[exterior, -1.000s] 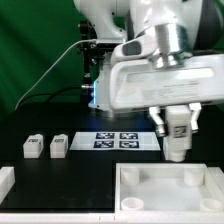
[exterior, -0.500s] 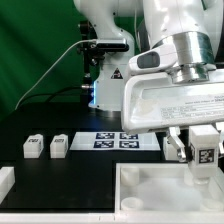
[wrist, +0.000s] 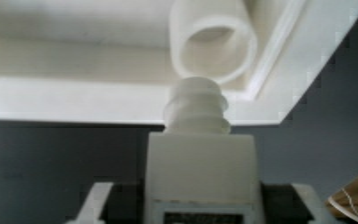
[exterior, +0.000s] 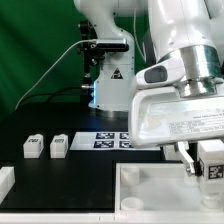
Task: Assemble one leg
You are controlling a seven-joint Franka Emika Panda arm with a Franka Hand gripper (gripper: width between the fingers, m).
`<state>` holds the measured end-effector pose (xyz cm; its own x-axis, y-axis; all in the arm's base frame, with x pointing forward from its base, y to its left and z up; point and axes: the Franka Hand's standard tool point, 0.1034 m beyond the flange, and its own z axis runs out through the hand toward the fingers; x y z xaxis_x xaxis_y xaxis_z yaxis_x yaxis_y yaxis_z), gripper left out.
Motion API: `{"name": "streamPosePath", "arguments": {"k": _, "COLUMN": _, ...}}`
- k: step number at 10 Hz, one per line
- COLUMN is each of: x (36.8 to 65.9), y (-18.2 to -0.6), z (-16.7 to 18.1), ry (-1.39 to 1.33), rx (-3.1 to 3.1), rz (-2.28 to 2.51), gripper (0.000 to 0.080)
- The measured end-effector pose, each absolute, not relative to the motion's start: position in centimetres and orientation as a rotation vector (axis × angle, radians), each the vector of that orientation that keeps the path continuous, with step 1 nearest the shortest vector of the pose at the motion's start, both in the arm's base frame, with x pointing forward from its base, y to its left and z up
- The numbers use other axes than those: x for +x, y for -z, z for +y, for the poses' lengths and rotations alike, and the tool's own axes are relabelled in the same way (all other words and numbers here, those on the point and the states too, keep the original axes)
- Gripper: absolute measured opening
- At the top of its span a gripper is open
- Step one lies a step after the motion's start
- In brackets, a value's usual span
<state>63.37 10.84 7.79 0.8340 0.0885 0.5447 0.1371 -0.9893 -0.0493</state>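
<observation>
My gripper point(exterior: 207, 172) is shut on a white leg point(exterior: 212, 160) with a marker tag on its face. It holds the leg above the right part of the large white tray-like piece point(exterior: 150, 178). In the wrist view the leg point(wrist: 201, 160) sits between the fingers point(wrist: 115, 200), and its round peg end points at a round socket point(wrist: 213, 45) in the tray's corner. I cannot tell whether the peg touches the tray. Two more legs point(exterior: 33, 148) point(exterior: 58, 147) lie on the dark table at the exterior view's left.
The marker board point(exterior: 112, 140) lies behind the tray, partly hidden by my arm. A white part point(exterior: 5, 181) shows at the exterior view's left edge. The robot base point(exterior: 105, 80) stands at the back.
My gripper has moved toward the exterior view's right with the leg in it, from beside the marker board to over the tray's right end.
</observation>
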Motion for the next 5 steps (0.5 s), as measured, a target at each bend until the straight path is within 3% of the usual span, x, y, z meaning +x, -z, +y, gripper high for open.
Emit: {"name": "streamPosePath", "arguments": {"k": 5, "x": 62.26, "y": -6.69, "z": 11.88, "ry": 0.849, "rx": -2.925, "rz": -0.206, "gripper": 0.0291}}
